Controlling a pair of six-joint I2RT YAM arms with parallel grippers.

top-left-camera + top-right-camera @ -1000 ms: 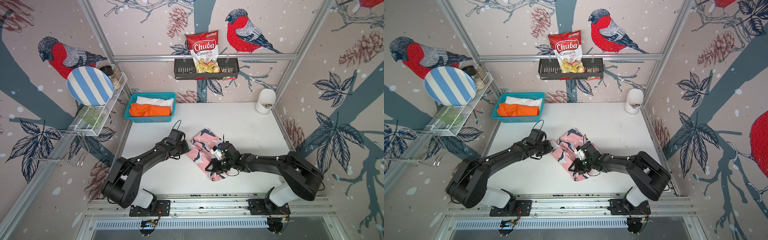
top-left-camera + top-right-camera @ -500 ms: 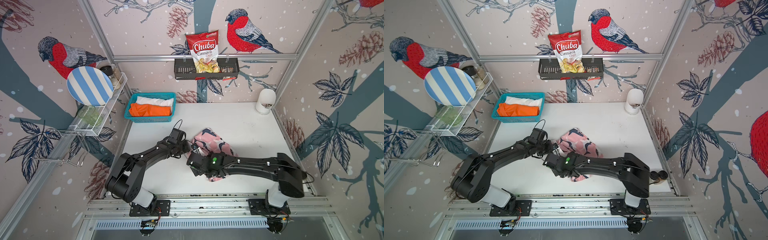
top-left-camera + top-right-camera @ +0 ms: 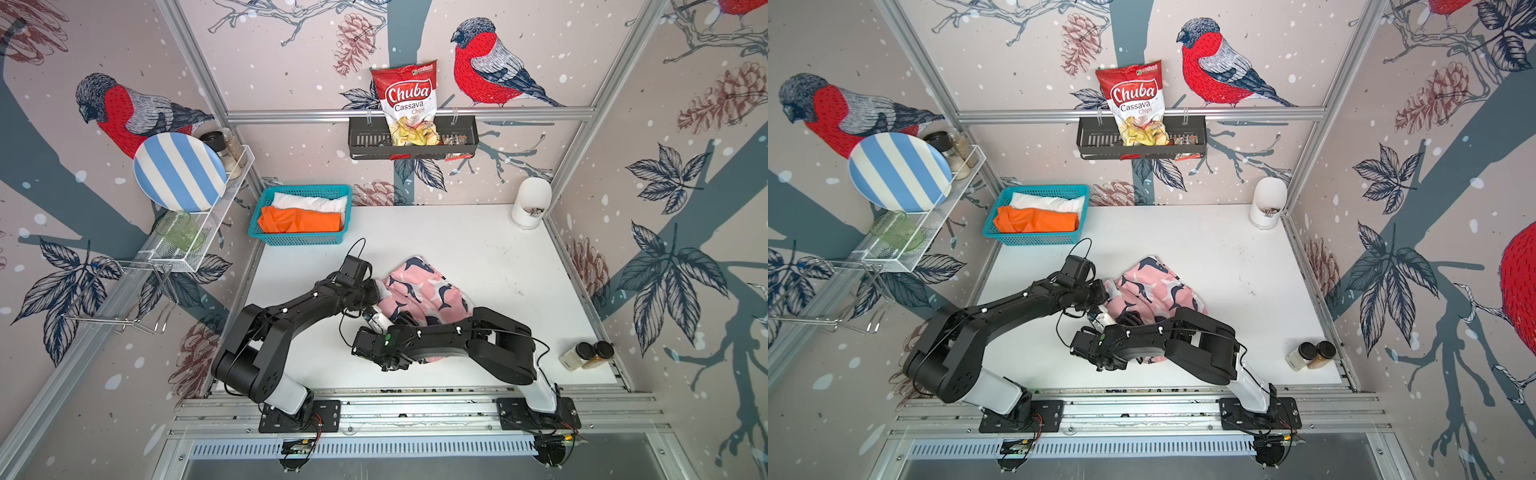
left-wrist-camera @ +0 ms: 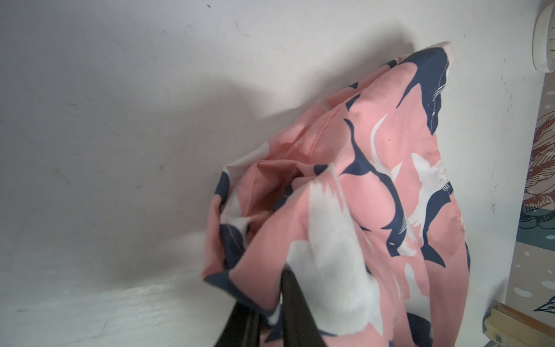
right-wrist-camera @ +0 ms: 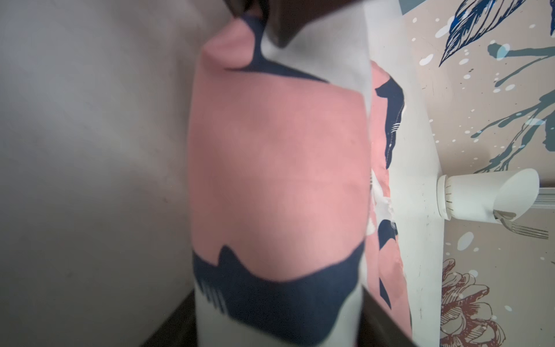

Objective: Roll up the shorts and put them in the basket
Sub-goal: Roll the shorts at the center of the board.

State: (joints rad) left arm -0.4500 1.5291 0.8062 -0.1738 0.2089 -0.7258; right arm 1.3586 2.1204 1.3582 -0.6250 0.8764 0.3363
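The pink shorts (image 3: 424, 291) are seen bunched and folded over in the middle of the white surface (image 3: 457, 237), their near edge hidden under the right arm. The left hand (image 3: 374, 291) is set at the shorts' left edge and is closed narrowly on a corner of the cloth. In the left wrist view its dark fingers (image 4: 295, 309) are seen nipped together, with pink and white fabric gathered between and over them.

The right hand (image 3: 377, 321) is placed just in front of the left hand, at the same end of the shorts, and is pointed toward the far wall. In the right wrist view a thick fold of the pink shorts (image 5: 276, 165) is seen filling the whole gap between its two fingers (image 5: 381, 318), which are held about half apart and closing around it. The cloth there is blurred. The far tip of that fold is pinched by the left hand.

The orange shorts (image 3: 299, 220) and the white shorts (image 3: 309, 202) are laid bundled side by side in the teal basket (image 3: 299, 241) at the surface's far left corner, the white pair behind, well apart from the pink pair. A white holder (image 3: 531, 203) is stood at the far right corner. Two jars (image 3: 586, 355) are stood side by side at the near right edge.
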